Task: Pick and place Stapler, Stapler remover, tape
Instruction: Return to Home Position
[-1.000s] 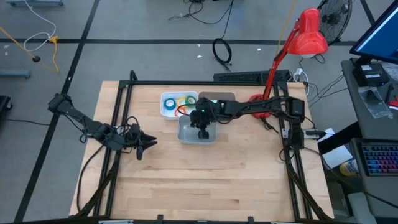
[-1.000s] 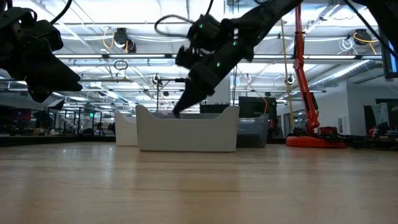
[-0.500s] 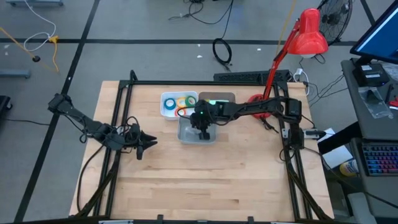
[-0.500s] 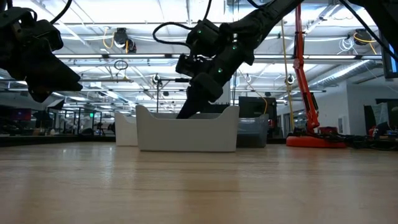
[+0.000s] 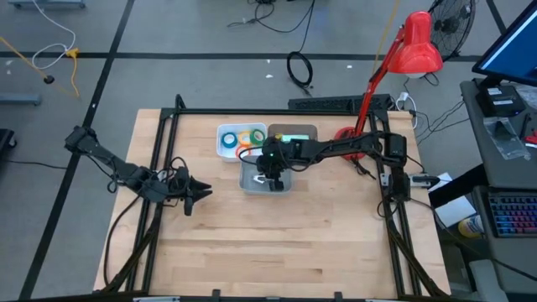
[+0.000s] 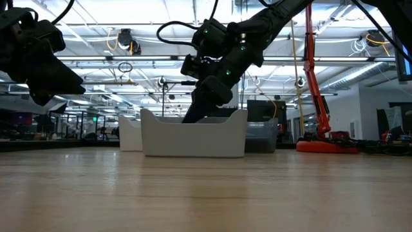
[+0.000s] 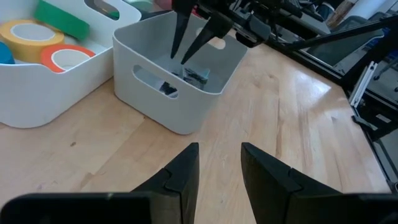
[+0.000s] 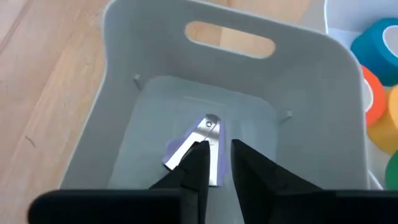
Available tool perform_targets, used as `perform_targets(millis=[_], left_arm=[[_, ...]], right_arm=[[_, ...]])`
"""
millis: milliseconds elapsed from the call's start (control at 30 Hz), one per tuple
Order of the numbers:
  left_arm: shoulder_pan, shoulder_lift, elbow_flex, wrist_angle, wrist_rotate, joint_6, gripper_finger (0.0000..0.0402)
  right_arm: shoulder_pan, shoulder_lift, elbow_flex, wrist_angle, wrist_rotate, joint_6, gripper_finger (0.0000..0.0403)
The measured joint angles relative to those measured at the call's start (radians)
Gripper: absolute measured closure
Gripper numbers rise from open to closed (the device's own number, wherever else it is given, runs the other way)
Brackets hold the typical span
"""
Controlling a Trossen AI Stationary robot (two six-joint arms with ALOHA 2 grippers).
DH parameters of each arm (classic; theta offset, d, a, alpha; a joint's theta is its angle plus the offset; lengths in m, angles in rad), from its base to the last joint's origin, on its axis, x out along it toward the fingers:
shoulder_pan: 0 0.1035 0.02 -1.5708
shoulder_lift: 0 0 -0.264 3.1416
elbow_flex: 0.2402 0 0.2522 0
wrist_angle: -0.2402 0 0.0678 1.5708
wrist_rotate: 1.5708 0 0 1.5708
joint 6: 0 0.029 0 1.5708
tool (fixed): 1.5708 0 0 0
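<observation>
A staple remover (image 8: 208, 146), metal and purple, lies on the floor of the grey bin (image 5: 249, 186), also seen in the left wrist view (image 7: 189, 74). My right gripper (image 8: 217, 146) reaches down into that bin, open, with its fingertips (image 7: 179, 59) just over the remover. The tape rolls sit in a white tray (image 5: 225, 144) beside the bin: yellow (image 7: 25, 32), orange-red (image 7: 67, 57), green (image 7: 62, 18); a blue one (image 8: 376, 40) shows in the right wrist view. The stapler is out of view. My left gripper (image 5: 201, 195) waits at the table's left, open on nothing. My right gripper comes slanting down into the bin from the table's right side. One finger (image 8: 196, 158) overlaps the remover's edge in its wrist view, and I cannot tell whether it touches. The remover lies flat on the bin's floor.
A darker bin (image 5: 298, 131) stands behind the grey one. A red desk lamp (image 5: 415, 46) rises at the far right, its base (image 6: 325, 145) on the table. Black frame rails (image 5: 159, 168) run along both sides. Bare wood (image 5: 277, 243) fills the near half.
My right gripper has dipped a little deeper into the grey bin and rolled slightly. The purple bit at its fingertips, level with the bin's rim a second ago in the low view, is now hidden below the rim.
</observation>
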Motion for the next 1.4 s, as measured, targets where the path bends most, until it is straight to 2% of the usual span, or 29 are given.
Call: perform_targets(millis=[100, 233, 400, 533, 800, 933, 1000, 1100, 1167, 1233, 1400], left_arm=[[0.000, 0.000, 0.000, 0.023, 0.001, 0.033, 0.0282], [0.027, -0.005, 0.000, 0.079, 0.016, 0.098, 0.0282], [0.110, -0.022, 0.000, 0.161, 0.122, 0.198, 0.0282], [0.211, -0.043, 0.000, 0.219, 0.253, 0.297, 0.0282], [0.361, -0.107, 0.002, 0.176, 0.390, 0.305, 0.0282], [0.376, -0.162, 0.030, 0.104, 0.422, 0.331, 0.0282], [0.375, -0.194, 0.065, 0.007, 0.421, 0.322, 0.0282], [0.375, -0.237, 0.119, -0.132, 0.409, 0.313, 0.0282], [0.375, -0.268, 0.140, -0.158, 0.378, 0.338, 0.0282], [0.373, -0.303, 0.142, -0.164, 0.338, 0.368, 0.0282], [0.367, -0.391, 0.141, -0.264, 0.309, 0.374, 0.0282]], right_arm=[[0.000, -0.013, -0.001, 0.012, -0.002, 0.006, 0.0333], [0.007, -0.103, 0.001, 0.040, -0.002, 0.071, 0.0333], [0.007, -0.240, -0.001, -0.002, 0.001, 0.118, 0.0343], [-0.008, -0.354, 0.000, -0.073, 0.002, 0.148, 0.0348], [-0.038, -0.508, -0.030, -0.257, -0.001, 0.206, 0.0344], [-0.076, -0.566, -0.166, -0.240, -0.005, 0.284, 0.0344], [-0.095, -0.601, -0.263, -0.145, -0.021, 0.332, 0.0344], [-0.123, -0.676, -0.435, 0.056, -0.119, 0.410, 0.0346], [-0.144, -0.728, -0.540, 0.189, -0.163, 0.467, 0.0346], [-0.162, -0.791, -0.635, 0.279, -0.160, 0.520, 0.0345], [-0.212, -0.982, -0.816, 0.334, -0.162, 0.614, 0.0344]])
